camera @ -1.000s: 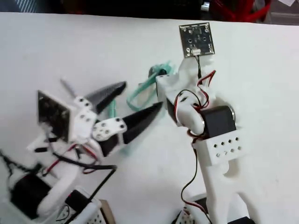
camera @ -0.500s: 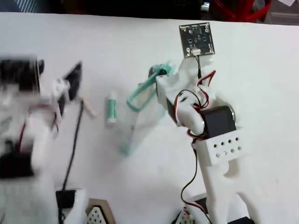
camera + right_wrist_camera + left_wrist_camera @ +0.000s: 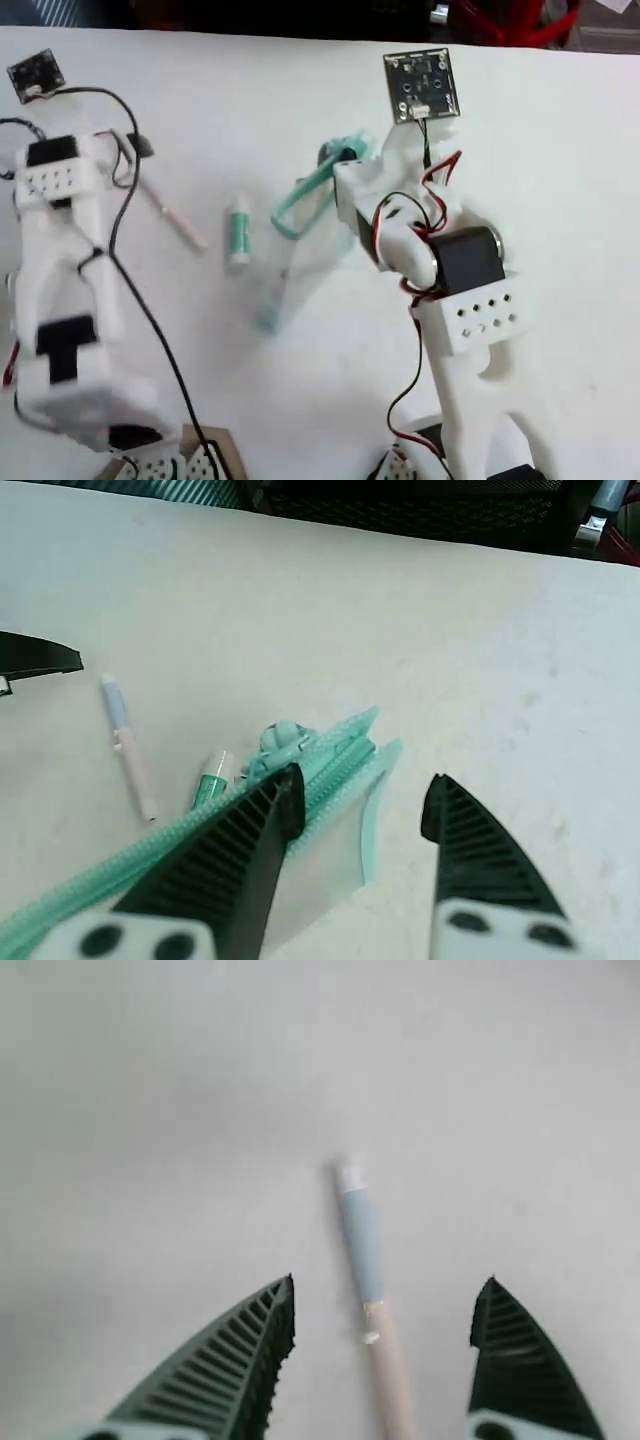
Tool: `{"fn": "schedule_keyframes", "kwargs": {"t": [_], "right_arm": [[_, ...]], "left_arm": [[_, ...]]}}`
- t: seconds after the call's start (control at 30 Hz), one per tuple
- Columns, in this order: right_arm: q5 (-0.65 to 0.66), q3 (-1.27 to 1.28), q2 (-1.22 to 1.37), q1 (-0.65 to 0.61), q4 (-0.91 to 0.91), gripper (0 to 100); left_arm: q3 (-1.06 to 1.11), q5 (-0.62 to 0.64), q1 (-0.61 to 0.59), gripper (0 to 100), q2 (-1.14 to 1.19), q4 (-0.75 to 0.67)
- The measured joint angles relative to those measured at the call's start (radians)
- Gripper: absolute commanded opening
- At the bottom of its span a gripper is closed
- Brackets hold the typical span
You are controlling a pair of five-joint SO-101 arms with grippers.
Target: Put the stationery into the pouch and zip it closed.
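A see-through pouch with a teal zip lies mid-table. My right gripper stands open over the pouch's zip end, one finger on each side of the teal edge; the high view shows the right gripper at the pouch's far end. A pink pen with a grey-blue cap lies to the left. My left gripper is open just above the pen, which lies between its fingers. A green-and-white marker rests between pen and pouch.
The white table is bare on the right side and along the far edge. The left arm's white body covers the near-left corner. A dark edge and red frame run behind the table.
My left arm has swung away from the pouch to the far left and now hangs over the pen. The marker and pen now lie uncovered. The right arm and pouch have not moved.
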Motion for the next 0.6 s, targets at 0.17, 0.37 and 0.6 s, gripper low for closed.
{"fn": "schedule_keyframes", "kwargs": {"t": [0.17,0.37,0.6], "right_arm": [[0.0,0.0,0.0,0.0,0.0,19.8],[0.0,0.0,0.0,0.0,0.0,19.8],[0.0,0.0,0.0,0.0,0.0,19.8]], "left_arm": [[-0.166,0.06,0.002,28,0.256,0.0],[-0.362,0.109,0.002,14,0.523,0.0],[-0.595,0.115,0.014,2,0.667,0.11]]}}
